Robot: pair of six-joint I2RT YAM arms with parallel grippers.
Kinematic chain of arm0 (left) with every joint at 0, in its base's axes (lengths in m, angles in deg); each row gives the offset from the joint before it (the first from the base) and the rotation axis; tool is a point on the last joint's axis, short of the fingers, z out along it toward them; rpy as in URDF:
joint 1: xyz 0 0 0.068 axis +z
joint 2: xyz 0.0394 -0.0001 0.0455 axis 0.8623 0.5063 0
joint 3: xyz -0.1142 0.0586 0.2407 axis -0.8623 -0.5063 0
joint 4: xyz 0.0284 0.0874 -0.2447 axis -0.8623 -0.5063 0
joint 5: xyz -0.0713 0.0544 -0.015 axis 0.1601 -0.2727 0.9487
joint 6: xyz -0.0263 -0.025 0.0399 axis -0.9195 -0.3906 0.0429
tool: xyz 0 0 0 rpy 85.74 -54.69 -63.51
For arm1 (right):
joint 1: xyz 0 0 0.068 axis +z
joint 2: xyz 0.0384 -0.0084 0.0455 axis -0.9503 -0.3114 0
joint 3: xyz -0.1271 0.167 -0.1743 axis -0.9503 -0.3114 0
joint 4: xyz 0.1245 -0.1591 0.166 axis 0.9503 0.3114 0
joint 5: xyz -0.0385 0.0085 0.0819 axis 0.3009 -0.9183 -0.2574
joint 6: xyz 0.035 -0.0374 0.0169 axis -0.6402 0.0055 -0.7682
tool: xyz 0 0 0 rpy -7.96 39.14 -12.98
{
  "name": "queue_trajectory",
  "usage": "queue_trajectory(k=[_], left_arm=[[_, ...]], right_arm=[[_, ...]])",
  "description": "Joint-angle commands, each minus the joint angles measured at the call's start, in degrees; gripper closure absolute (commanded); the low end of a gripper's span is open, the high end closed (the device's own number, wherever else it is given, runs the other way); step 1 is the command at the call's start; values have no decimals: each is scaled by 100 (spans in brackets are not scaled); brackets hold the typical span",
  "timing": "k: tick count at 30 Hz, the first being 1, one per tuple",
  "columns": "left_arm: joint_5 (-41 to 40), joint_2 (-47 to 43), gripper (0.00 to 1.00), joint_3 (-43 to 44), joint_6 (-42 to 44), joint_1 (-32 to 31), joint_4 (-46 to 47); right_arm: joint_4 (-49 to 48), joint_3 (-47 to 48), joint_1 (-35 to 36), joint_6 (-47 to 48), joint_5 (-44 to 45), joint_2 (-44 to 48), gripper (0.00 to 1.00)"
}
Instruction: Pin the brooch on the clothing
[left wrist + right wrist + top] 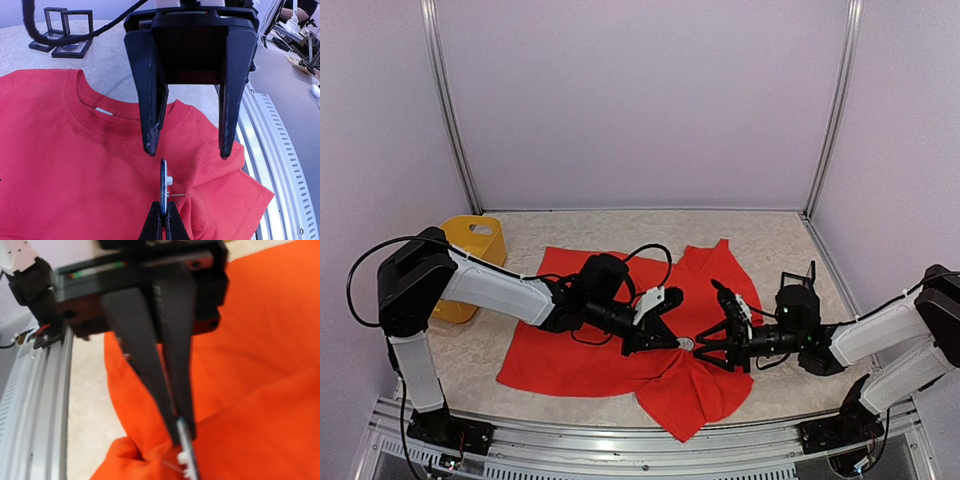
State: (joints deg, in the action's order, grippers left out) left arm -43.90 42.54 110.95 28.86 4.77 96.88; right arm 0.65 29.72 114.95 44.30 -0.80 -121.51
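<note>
The red T-shirt [570, 350] lies spread on the table, bunched at its near right corner; it also shows in the left wrist view [75, 165] and the right wrist view [260, 340]. The brooch [686, 343] is a small round disc, seen edge-on in the left wrist view [163, 185] with a white clasp and a thin pin pointing sideways into a fold of cloth. My left gripper is shut on the brooch [188, 460], its fingers [156, 220] gripping the lower edge. My right gripper is open and empty just above the brooch, also seen from above [668, 338].
A yellow bin [470, 240] stands at the far left. Black display frames [65, 30] sit beyond the shirt's collar, one also at the right [800, 272]. The metal rail [272, 150] runs along the table's near edge.
</note>
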Motion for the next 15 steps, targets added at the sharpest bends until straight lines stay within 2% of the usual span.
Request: queue_trajectory(k=[1,5,7,8,9,11,12,15], left_arm=[[2,-194,100,-60,-156,-23,274],[150,-251,100,-114,-328,-13,443],[191,-295,100,-170,-361,-13,470],[209,-314,100,-186,-377,-13,464],[241,-325,100,-202,-400,-13,463],[340,-349,100,-230,-433,-13,462],[395,-361,100,-254,-454,-13,481],[558,-405,100,-333,-548,-26,624]], right_arm=[[-129,-190,92,-239,-8,39,53],[-333,-130,198,-448,37,-526,52],[-512,-117,205,-532,74,-747,56],[-595,-99,207,-573,79,-841,65],[-649,-76,202,-603,91,-912,79],[-711,-57,200,-649,183,-993,97],[-750,-58,200,-657,203,-1020,100],[-827,-27,201,-770,182,-1107,100]])
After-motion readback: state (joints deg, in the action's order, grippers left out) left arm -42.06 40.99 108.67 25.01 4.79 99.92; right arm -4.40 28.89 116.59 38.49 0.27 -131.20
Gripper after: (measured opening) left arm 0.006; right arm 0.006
